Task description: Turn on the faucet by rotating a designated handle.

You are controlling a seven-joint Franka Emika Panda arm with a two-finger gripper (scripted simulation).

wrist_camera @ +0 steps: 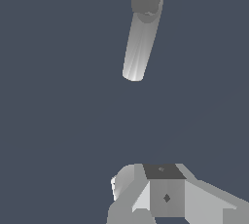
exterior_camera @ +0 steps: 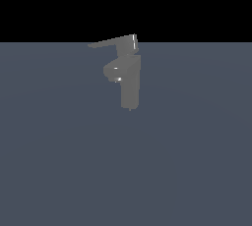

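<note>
We see a grey faucet (exterior_camera: pixel 130 80) standing upright on a flat blue-grey worktop (exterior_camera: pixel 59 161), roughly centre of the exterior view, w/ black backdrop above. Its handle (exterior_camera: pixel 110 42), a thin flat lever tapering to a point, sits on top & points toward the exterior view's left; the short rounded spout (exterior_camera: pixel 113 70) juts out just below it. The arm doesn't show in the exterior view. In the wrist view our claw (wrist_camera: pixel 163 196) appears only as blocky grey parts at the frame edge, well apart from the faucet & touching nothing; how wide it's open we can't tell. Risks, as we judge: pushing the spout instead of the lever, or slipping off the thin tip. No containers visible.
</note>
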